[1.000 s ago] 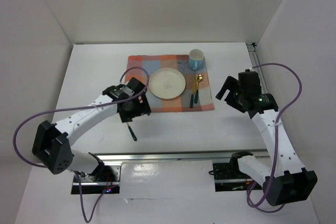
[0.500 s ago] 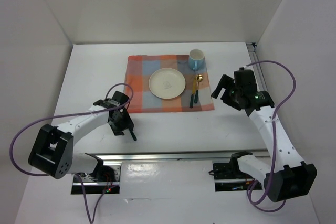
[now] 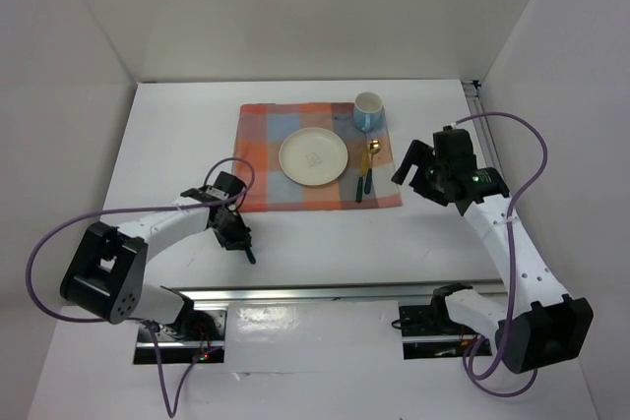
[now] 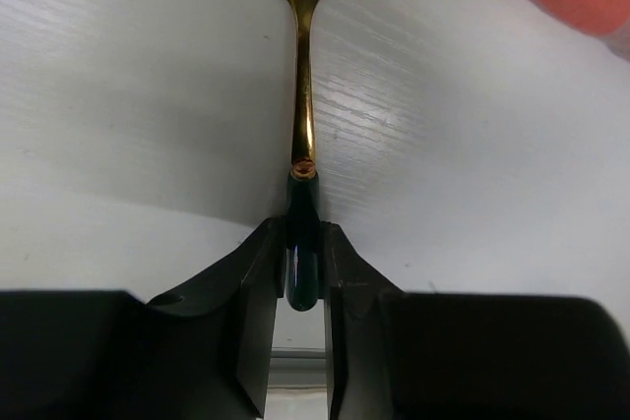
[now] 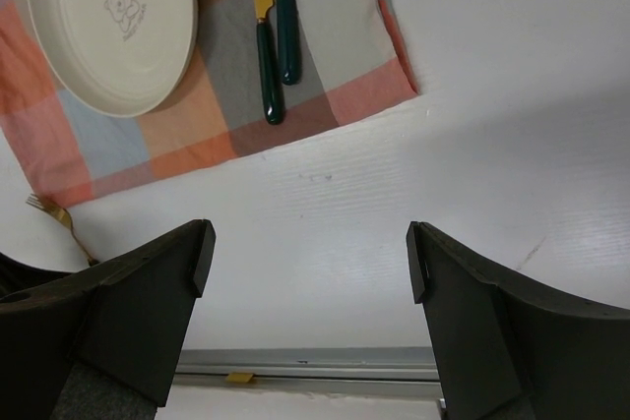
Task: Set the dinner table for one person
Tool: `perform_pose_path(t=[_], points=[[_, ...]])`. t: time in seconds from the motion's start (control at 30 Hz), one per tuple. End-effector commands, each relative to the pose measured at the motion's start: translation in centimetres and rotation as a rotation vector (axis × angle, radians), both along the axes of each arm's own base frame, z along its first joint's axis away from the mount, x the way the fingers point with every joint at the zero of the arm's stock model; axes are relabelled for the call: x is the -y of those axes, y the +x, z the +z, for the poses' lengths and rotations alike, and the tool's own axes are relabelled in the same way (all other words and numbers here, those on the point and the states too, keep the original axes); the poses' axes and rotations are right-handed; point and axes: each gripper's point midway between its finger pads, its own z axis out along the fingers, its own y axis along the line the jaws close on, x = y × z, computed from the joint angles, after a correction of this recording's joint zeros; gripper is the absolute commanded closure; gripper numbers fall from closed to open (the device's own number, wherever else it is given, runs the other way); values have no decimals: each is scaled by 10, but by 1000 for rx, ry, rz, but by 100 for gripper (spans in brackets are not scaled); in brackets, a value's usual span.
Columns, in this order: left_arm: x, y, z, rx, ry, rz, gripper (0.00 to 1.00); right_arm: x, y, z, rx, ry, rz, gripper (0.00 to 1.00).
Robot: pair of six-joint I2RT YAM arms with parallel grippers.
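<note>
Gold-and-green fork [image 4: 302, 95] lies on white tabletop [image 3: 167, 145] toward near edge, near checked cloth [image 3: 258, 150]. My left jaws pinch its handle end; right jaws gape, empty. Risk, I judge: with grip so far back, fork could pivot or slip on lift.

Gold utensil [image 4: 303, 95], green handle tight between left gripper [image 4: 303, 243] fingers [image 4: 258, 282], on dinner table [image 4: 128, 95].

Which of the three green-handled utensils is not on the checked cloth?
The fork, on bare table at the left gripper; knife and spoon lie on the cloth.
</note>
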Motion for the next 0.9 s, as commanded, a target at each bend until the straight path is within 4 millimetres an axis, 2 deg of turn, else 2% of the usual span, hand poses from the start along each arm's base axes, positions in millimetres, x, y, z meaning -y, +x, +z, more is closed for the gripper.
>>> perform_pose_path(t=[0.0,0.03,0.1,0.13,0.2,0.23,0.3,0.33,0.37,0.4,0.43,0.47,0.5,0.53,0.57,0.6,0.63,0.67,0.73,0.77,0.87], points=[[-22,2,8,16,109,60,76,-4,13,18,73,14,-4,8],[-28,1,22,35,129,76,81,-4,13,18,73,14,-4,8],[-43,7,40,94,196,87,98,-2,13,18,75,1,-4,8],[-45,14,63,152,203,84,100,-2,13,18,75,1,-4,8],[-44,25,87,237,234,-5,100,-2,16,17,75,1,-4,8],[-43,38,106,295,240,-25,100,-2,16,17,75,1,-4,8],[-39,52,119,326,270,-107,100,-3,19,13,75,1,-4,8],[-30,69,138,384,264,-140,100,-5,17,10,65,6,3,8],[-27,78,142,389,276,-169,100,-9,17,7,53,11,19,8],[-29,90,129,333,338,-210,100,-9,19,8,62,13,19,8],[-21,113,148,379,346,-222,100,-9,19,8,62,13,19,8],[-22,123,147,350,379,-230,100,-10,19,6,53,11,19,8],[-30,131,123,246,475,-252,100,-10,19,6,53,11,19,8],[-30,142,118,219,507,-278,100,-10,19,6,53,11,19,8],[-23,165,134,252,523,-273,100,-10,21,9,63,7,25,8],[-26,175,130,224,569,-294,100,-9,19,8,53,4,25,8],[-25,179,102,122,600,-339,100,-8,19,7,54,-2,19,8],[-22,200,112,155,603,-314,100,-8,19,7,54,-2,19,8],[-16,214,100,130,576,-351,100,-7,17,6,43,-4,19,8],[-14,225,87,113,557,-347,100,-10,16,6,43,-4,28,8],[-4,232,64,89,491,-385,100,-10,16,6,43,-4,28,8]])
